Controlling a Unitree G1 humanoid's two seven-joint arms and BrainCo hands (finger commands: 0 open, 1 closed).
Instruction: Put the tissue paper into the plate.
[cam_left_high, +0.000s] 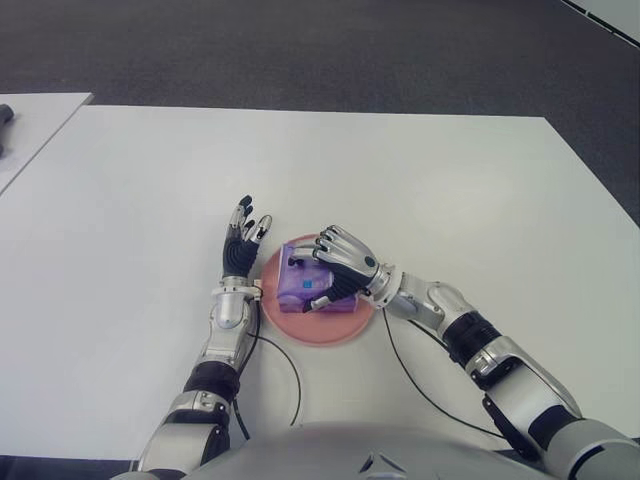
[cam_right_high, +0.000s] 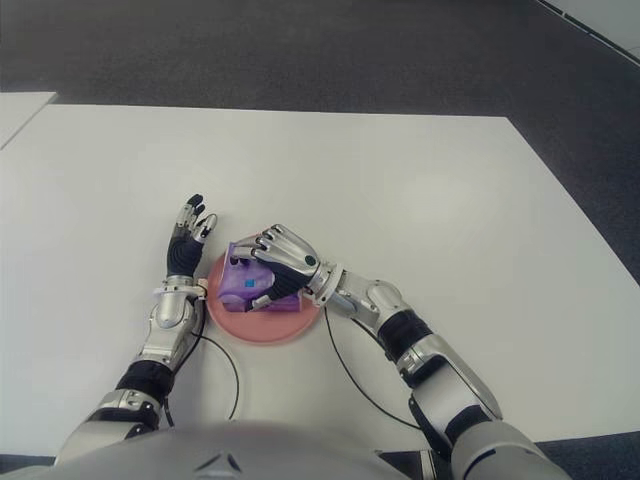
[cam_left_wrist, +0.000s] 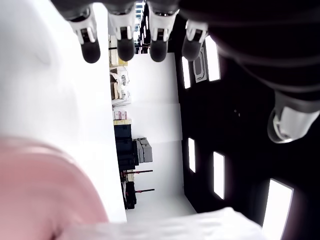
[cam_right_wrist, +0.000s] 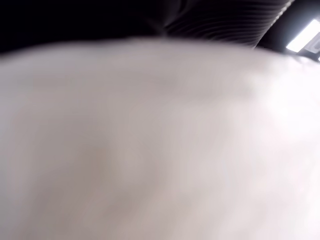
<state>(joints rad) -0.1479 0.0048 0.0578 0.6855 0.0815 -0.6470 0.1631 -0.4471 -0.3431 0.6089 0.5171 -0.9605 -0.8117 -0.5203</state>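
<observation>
A purple pack of tissue paper (cam_left_high: 298, 284) lies on a round pink plate (cam_left_high: 335, 335) near the front middle of the white table (cam_left_high: 400, 180). My right hand (cam_left_high: 322, 272) reaches in from the right and covers the pack, fingers curled over its top and thumb against its near side. My left hand (cam_left_high: 245, 236) stands just left of the plate, palm upright. In the left wrist view its fingers (cam_left_wrist: 125, 47) are stretched out and hold nothing, with the plate's edge (cam_left_wrist: 40, 190) close by. The right wrist view shows only a pale blur.
A black cable (cam_left_high: 285, 375) loops on the table in front of the plate. A second white table (cam_left_high: 30, 125) stands at the far left with a dark object (cam_left_high: 5, 115) on it. Dark carpet (cam_left_high: 300, 50) lies beyond the table's far edge.
</observation>
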